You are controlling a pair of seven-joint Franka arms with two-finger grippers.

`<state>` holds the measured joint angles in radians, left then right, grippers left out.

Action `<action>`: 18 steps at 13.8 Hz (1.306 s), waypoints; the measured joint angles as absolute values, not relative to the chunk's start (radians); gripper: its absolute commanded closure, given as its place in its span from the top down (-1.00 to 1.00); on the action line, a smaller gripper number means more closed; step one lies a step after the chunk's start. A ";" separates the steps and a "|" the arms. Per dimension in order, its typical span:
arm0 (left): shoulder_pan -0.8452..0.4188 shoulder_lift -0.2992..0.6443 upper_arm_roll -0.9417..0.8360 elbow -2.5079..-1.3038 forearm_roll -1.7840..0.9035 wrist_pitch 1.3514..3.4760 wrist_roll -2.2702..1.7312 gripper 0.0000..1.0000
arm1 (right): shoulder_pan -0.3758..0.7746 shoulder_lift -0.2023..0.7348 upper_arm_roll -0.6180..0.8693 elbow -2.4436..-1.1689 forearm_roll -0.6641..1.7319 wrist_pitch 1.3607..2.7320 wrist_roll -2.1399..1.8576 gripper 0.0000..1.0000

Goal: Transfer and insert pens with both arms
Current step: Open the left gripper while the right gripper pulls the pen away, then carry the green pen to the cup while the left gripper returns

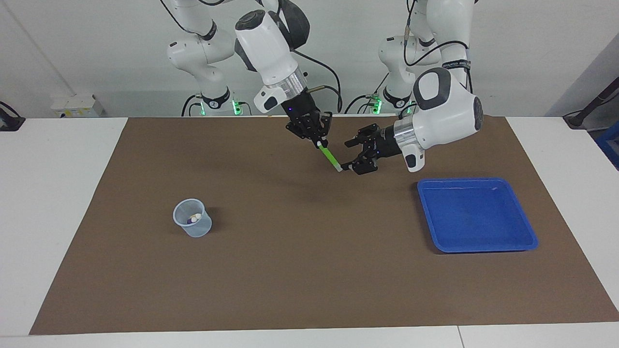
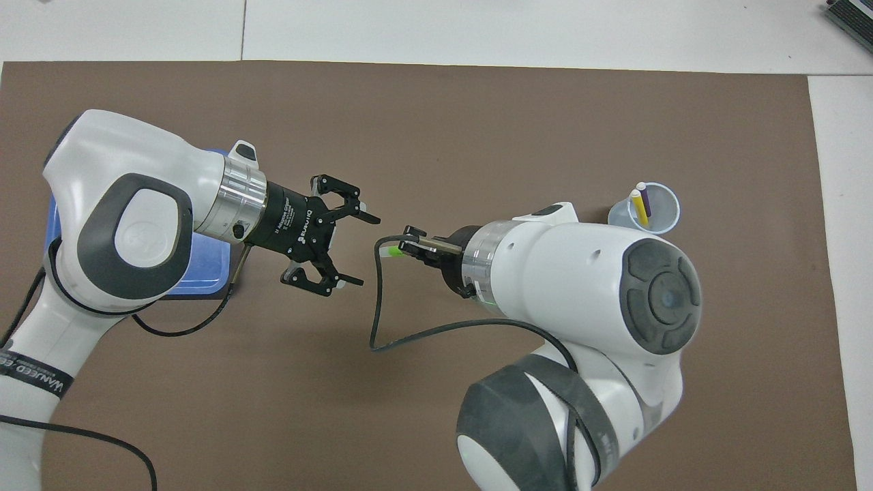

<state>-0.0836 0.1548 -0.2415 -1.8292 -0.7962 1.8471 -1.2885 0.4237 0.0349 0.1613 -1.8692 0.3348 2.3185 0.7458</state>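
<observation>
My right gripper [image 1: 319, 141] is shut on the upper end of the green pen [image 1: 330, 157] and holds it slanted in the air over the brown mat, toward the robots' side. My left gripper [image 1: 348, 155] is open right beside it, and the pen's pale free end lies by one fingertip [image 1: 346, 168]; I cannot tell whether they touch. From overhead the open left gripper [image 2: 365, 250] faces the right gripper [image 2: 408, 249], and only a bit of the green pen [image 2: 391, 252] shows. The yellow pen [image 2: 639, 206] and the purple pen [image 2: 645, 198] stand in a clear cup [image 2: 644, 208].
The clear cup [image 1: 192, 218] stands on the brown mat [image 1: 309, 251] toward the right arm's end. A blue tray [image 1: 476, 215] lies toward the left arm's end, and the left arm partly hides it in the overhead view [image 2: 198, 273]. White table surrounds the mat.
</observation>
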 measured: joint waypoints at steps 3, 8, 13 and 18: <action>-0.083 0.145 -0.239 -1.829 -0.611 1.819 -1.221 1.00 | 0.383 0.034 0.160 -1.868 0.332 2.262 0.614 -1.00; -0.060 0.139 -0.230 -1.829 -0.438 1.772 -0.992 1.00 | 0.284 0.009 0.154 -1.859 0.159 2.097 0.452 -1.00; 0.038 0.135 -0.224 -1.829 -0.217 1.764 -0.540 1.00 | 0.238 -0.007 0.153 -1.859 -0.072 2.024 0.260 -1.00; 0.142 0.134 -0.220 -1.827 -0.130 1.836 -0.121 1.00 | 0.166 -0.008 0.151 -1.858 -0.246 1.993 0.070 -1.00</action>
<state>0.1417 0.1338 -0.2197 -1.8271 -0.1299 1.8363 -0.1206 0.1658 -0.0080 0.1509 -1.8583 -0.2463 1.9932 0.0704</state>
